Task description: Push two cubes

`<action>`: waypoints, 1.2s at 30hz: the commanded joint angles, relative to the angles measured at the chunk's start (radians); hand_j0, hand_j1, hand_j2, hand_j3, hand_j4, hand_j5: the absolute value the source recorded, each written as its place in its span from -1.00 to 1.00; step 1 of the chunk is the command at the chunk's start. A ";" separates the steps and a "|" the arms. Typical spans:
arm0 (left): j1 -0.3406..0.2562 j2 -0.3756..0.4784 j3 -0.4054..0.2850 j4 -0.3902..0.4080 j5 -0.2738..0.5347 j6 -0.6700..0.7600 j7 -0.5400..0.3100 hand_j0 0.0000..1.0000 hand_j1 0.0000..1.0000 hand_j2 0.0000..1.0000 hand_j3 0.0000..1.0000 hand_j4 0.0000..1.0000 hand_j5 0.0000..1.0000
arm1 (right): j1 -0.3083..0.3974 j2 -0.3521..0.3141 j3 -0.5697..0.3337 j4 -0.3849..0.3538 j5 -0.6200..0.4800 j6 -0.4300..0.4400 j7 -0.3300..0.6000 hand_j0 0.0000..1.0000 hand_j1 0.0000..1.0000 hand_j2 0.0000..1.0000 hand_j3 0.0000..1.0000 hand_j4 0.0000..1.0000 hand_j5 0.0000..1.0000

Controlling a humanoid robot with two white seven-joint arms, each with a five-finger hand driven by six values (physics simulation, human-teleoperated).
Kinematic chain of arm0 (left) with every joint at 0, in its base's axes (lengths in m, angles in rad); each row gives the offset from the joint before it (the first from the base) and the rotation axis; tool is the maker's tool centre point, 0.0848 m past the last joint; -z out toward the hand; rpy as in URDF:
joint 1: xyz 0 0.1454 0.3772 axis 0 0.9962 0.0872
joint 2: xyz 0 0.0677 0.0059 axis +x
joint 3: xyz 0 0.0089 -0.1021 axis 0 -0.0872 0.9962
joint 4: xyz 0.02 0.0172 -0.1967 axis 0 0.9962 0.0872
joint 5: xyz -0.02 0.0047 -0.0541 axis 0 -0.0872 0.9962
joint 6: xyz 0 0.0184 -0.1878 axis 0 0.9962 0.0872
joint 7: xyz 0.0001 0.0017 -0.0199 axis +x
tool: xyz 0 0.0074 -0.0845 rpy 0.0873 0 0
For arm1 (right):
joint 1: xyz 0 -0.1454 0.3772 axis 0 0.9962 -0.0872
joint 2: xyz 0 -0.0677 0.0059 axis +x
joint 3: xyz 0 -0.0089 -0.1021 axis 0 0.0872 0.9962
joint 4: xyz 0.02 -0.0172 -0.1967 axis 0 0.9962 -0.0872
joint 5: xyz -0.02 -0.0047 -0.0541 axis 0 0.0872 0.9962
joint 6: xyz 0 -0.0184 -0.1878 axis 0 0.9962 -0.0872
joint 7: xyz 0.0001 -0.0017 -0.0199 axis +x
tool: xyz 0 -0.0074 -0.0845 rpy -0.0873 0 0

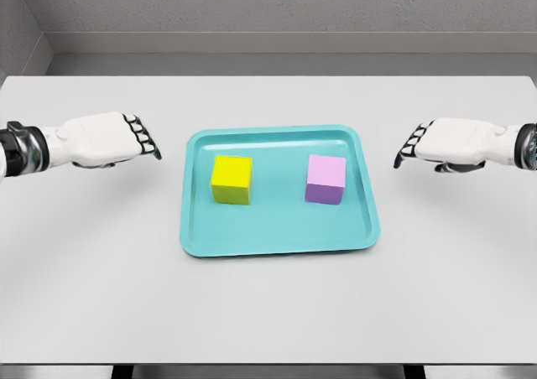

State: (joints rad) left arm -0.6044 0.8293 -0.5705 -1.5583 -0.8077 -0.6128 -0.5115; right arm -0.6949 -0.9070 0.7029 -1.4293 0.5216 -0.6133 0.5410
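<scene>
1. The left robot hand [105,140] hovers over the white counter [268,303], fingers loosely extended, holding nothing.
2. The right robot hand [445,142] mirrors it on the opposite side, fingers relaxed and empty.
3. Between the two robot hands lies a teal tray [277,241].
4. A yellow cube [232,179] sits in the tray, nearer the left robot hand; a purple cube [325,179] sits apart from it, nearer the right robot hand.
</scene>
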 commanded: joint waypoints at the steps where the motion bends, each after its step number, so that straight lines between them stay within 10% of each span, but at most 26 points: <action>1: 0.000 -0.016 -0.011 0.000 0.002 0.002 -0.002 0.43 0.43 0.43 0.43 0.43 0.43 | 0.000 0.037 -0.022 0.030 -0.003 0.002 0.011 0.27 0.27 0.27 0.27 0.27 0.27; 36: -0.008 -0.217 -0.028 -0.019 -0.002 0.002 -0.087 0.45 0.45 0.45 0.45 0.45 0.45 | 0.051 0.142 -0.028 -0.051 0.041 0.002 0.019 0.23 0.23 0.23 0.23 0.23 0.23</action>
State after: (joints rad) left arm -0.6121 0.6163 -0.5988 -1.5710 -0.8129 -0.6133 -0.5972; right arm -0.6427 -0.7651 0.6747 -1.4610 0.5662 -0.6133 0.5592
